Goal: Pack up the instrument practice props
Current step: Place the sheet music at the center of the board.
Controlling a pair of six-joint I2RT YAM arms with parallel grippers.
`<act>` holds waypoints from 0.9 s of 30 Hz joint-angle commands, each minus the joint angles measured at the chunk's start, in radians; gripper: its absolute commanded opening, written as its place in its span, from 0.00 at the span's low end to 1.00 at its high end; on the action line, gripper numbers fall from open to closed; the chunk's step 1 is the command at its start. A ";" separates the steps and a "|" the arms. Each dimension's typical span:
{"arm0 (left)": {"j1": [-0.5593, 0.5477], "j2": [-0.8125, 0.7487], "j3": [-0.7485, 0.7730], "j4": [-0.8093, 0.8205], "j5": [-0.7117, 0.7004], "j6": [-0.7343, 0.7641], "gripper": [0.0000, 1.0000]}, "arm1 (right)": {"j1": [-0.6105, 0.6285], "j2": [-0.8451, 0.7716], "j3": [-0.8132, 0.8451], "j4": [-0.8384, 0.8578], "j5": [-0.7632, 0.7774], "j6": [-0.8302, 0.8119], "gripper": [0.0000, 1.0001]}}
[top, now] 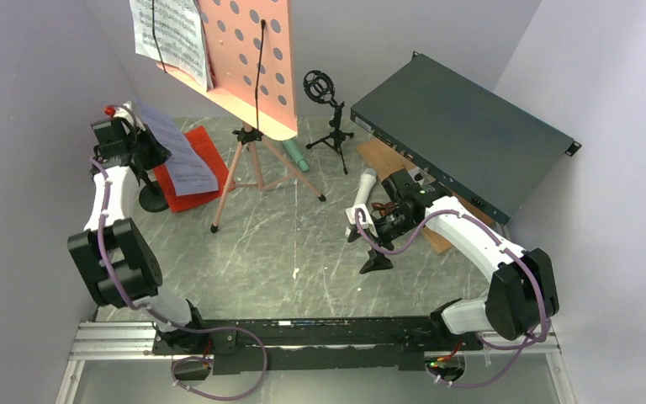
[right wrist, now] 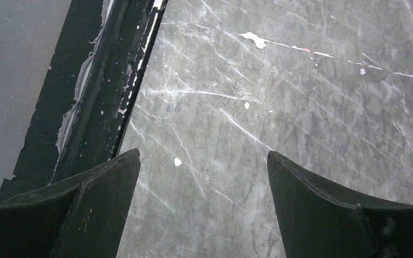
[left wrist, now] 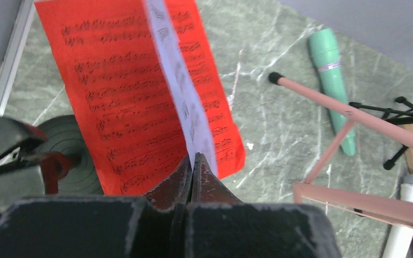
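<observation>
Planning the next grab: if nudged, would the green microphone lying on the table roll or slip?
Likely to roll: the green microphone is a round tube lying on its side on the smooth table. It tapers, so it would probably curve as it rolls. Its surface looks slick, so a grip might slide.

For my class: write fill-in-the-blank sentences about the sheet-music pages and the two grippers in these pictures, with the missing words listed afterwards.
1. The left gripper has its jaws shut on the ____ sheet-music page.
2. Beneath it, flat on the table, lies the ____ page.
3. The sheet resting on the pink music tripod is ____.
4. The right gripper holds its jaws ____.
Missing words: lavender; red; white; open.
</observation>
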 commanded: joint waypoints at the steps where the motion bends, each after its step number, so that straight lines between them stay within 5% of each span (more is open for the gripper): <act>1: 0.004 0.088 0.088 -0.076 -0.094 0.004 0.00 | 0.004 -0.008 0.010 -0.012 -0.021 -0.030 0.91; 14: -0.061 0.235 0.181 -0.264 -0.409 -0.009 0.01 | 0.010 -0.001 0.012 -0.016 -0.020 -0.034 0.91; 21: -0.072 0.242 0.185 -0.273 -0.376 0.062 0.07 | 0.012 0.002 0.013 -0.020 -0.018 -0.036 0.91; 27: -0.073 0.255 0.199 -0.337 -0.381 0.045 0.03 | 0.012 -0.003 0.012 -0.020 -0.017 -0.037 0.91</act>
